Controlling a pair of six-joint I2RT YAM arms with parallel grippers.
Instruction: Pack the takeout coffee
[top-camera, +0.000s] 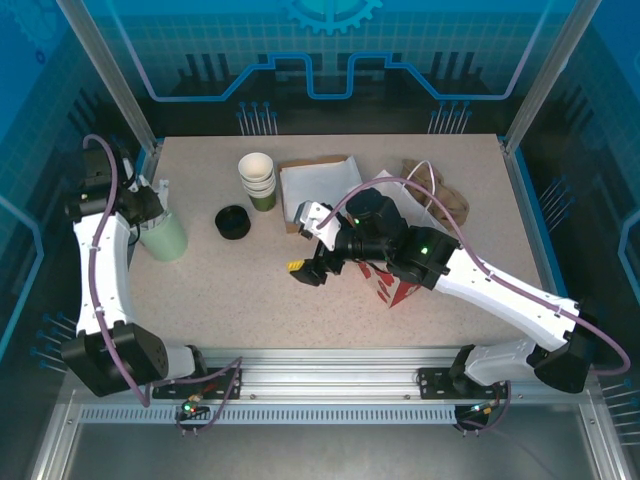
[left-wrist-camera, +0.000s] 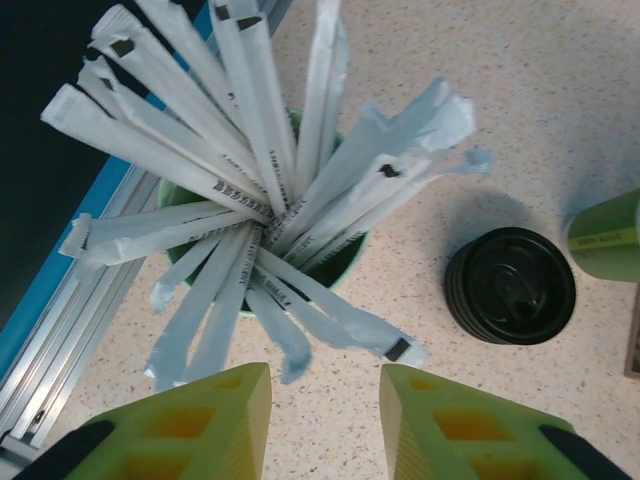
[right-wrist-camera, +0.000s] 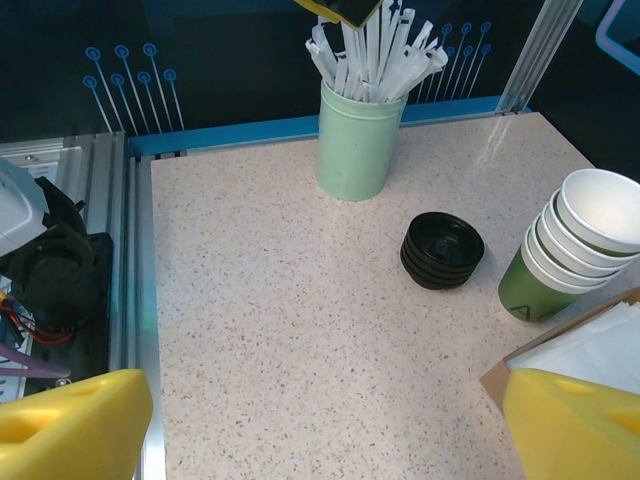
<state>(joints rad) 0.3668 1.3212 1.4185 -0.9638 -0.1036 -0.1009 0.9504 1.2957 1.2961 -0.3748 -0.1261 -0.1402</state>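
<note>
Table (top-camera: 250, 300): pale speckled laminate, matte, bounded by aluminium rails.

Task items sit at the rear left of the table. green paper cups (right-wrist-camera: 575, 245): nested in an upright stack, dark green outside, white and empty inside, rolled rims. Just left of them, black lids (right-wrist-camera: 442, 250): round glossy plastic discs stacked flat on the table, apart from the cups. No cup wears a lid.

mint cup (right-wrist-camera: 358, 140): smooth, pale, straight-sided, upright at the left edge. It is crammed with white sticks (left-wrist-camera: 250, 150), thin, in crinkled paper sleeves with small dark print, fanning out over the rim.

left gripper (left-wrist-camera: 325, 385): hangs directly over the mint cup; its ribbed yellow-green fingers stand moderately apart, nothing between them.

right gripper (right-wrist-camera: 325, 400): high over bare table at mid-table, facing the lids and cups; its yellow fingers are spread wide and empty.

Right of the cups lies a brown tray (top-camera: 290, 215) holding flat white sheets. A crumpled brown paper bag (top-camera: 440, 195) lies behind the right arm, and a red-and-white carton (top-camera: 390, 285) is partly hidden beneath it.
</note>
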